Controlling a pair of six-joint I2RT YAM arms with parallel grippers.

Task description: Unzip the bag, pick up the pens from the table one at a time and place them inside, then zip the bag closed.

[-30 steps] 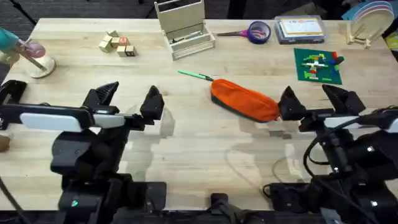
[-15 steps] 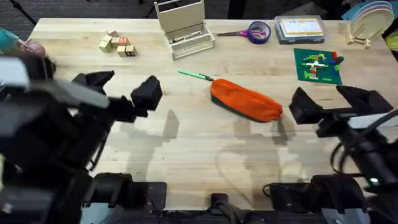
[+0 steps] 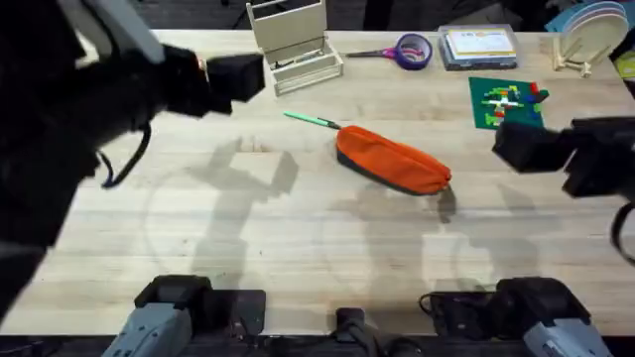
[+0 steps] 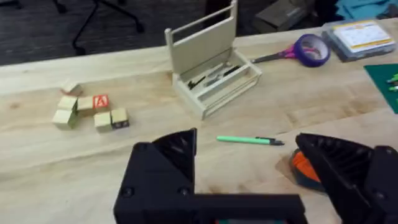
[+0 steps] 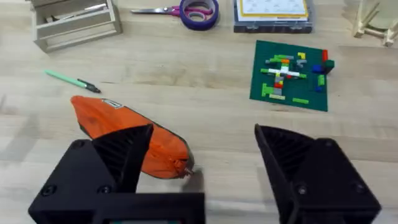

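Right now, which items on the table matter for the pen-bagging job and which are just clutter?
Job: orange bag; green pen; table.

Clutter: purple scissors; wooden blocks; wooden box; green brick plate; clear plastic box.

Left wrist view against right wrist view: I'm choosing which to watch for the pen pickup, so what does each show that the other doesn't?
Left wrist alone: the wooden blocks and the left hand, open. Right wrist alone: the bag's zip end and the right hand, open. Both share the green building-brick plate, the green pen lying on the table, the orange bag, the wooden box, the purple-handled scissors and the clear plastic box.
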